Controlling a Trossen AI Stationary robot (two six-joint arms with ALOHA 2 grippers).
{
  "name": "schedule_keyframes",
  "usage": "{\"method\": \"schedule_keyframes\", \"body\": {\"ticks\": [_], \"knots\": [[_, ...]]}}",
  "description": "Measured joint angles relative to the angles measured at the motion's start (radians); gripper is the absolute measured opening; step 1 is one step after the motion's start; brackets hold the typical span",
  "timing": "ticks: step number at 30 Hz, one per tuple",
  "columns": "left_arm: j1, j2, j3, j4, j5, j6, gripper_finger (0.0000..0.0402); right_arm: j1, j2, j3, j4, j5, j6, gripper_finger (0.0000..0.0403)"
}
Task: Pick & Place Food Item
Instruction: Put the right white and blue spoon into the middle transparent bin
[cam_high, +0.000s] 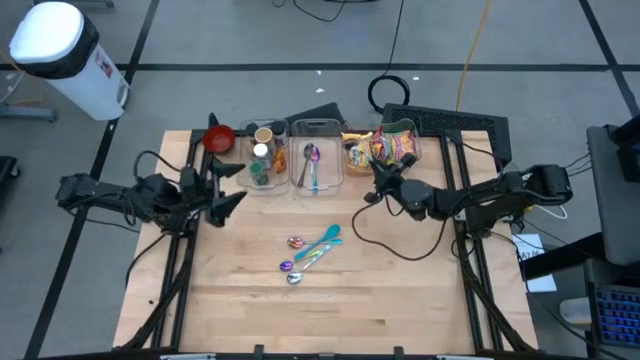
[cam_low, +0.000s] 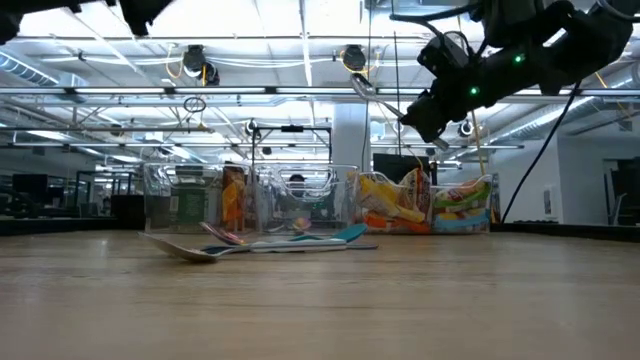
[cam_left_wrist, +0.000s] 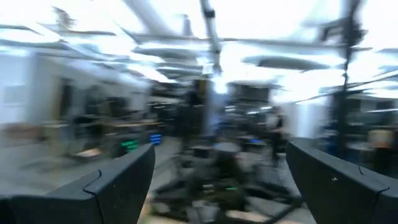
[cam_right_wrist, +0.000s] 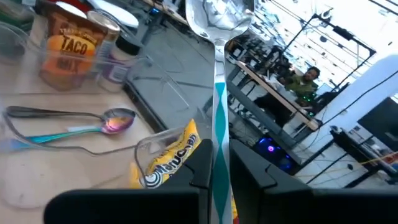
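My right gripper (cam_high: 383, 172) hovers over the near edge of the clear bin of snack packets (cam_high: 388, 146), shut on a spoon with a teal handle (cam_right_wrist: 219, 93). The spoon's bowl (cam_right_wrist: 217, 18) sticks out past the fingertips. In the low view the gripper (cam_low: 432, 108) is high above the table and the spoon (cam_low: 366, 88) slants up from it. A yellow snack packet (cam_right_wrist: 169, 160) lies in the bin below. My left gripper (cam_high: 228, 188) is open and empty, raised at the table's left; its fingers stand wide apart in the left wrist view (cam_left_wrist: 217, 168). My right gripper pinches the spoon's teal handle (cam_right_wrist: 219, 146) between its two fingers. The handle runs along the fingers and the bowl points forward beyond them, toward the bins. The spoon is lifted clear of the table and the bins.
Three clear bins stand in a row at the far side: one with cans and jars (cam_high: 262, 155), and a taco mix packet (cam_right_wrist: 71, 46), one with spoons (cam_high: 315, 160), one with snacks. Several spoons (cam_high: 310, 255) lie mid-table. A red bowl (cam_high: 219, 138) sits far left. A black cable (cam_high: 385, 240) loops across the right side.
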Motion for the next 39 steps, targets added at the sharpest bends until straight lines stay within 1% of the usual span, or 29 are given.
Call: {"method": "schedule_keyframes", "body": {"ticks": [2, 4, 6, 8, 10, 12, 15, 18, 21, 24, 28, 32, 35, 39], "knots": [[0.000, 0.035, 0.000, 0.034, -0.103, 0.010, 0.0367, -0.009, 0.000, -0.009, 0.020, -0.009, -0.001, 0.0020], [0.008, 0.090, 0.000, 0.092, -0.205, 0.008, 0.0367, -0.018, 0.000, -0.014, 0.038, -0.061, 0.005, 0.0020], [0.028, 0.162, 0.001, 0.157, -0.255, 0.018, 0.0367, -0.026, 0.000, -0.015, 0.050, -0.112, 0.005, 0.0020], [0.062, 0.253, 0.002, 0.247, -0.246, 0.026, 0.0367, -0.028, 0.000, -0.015, 0.070, -0.135, 0.009, 0.0020], [0.101, 0.363, 0.024, 0.303, -0.205, 0.007, 0.0367, -0.025, 0.000, -0.015, 0.083, -0.148, 0.009, 0.0020], [0.137, 0.464, 0.065, 0.314, -0.172, -0.031, 0.0367, -0.010, 0.000, -0.015, 0.092, -0.155, 0.020, 0.0020], [0.188, 0.601, 0.168, 0.320, -0.168, -0.098, 0.0367, 0.019, 0.000, -0.015, 0.096, -0.157, 0.066, 0.0020], [0.217, 0.739, 0.295, 0.257, -0.141, -0.132, 0.0367, 0.046, 0.009, -0.015, 0.100, -0.148, 0.105, 0.0020], [0.225, 0.854, 0.421, 0.193, -0.122, -0.093, 0.0367, 0.076, 0.028, -0.015, 0.102, -0.096, 0.125, 0.0020], [0.226, 0.946, 0.508, 0.168, -0.125, -0.056, 0.0367, 0.099, 0.058, -0.014, 0.102, -0.042, 0.125, 0.0020], [0.226, 1.046, 0.580, 0.161, -0.125, -0.033, 0.0367, 0.112, 0.087, -0.014, 0.109, -0.019, 0.109, 0.0020], [0.227, 1.109, 0.621, 0.162, -0.122, 0.000, 0.0367, 0.112, 0.101, -0.014, 0.114, -0.019, 0.104, 0.0020], [0.227, 1.129, 0.631, 0.160, -0.140, 0.002, 0.0367, 0.112, 0.103, -0.014, 0.113, -0.018, 0.081, 0.0020], [0.229, 1.125, 0.632, 0.148, -0.171, -0.002, 0.0367, 0.113, 0.099, -0.014, 0.138, -0.018, 0.057, 0.0020]]}}
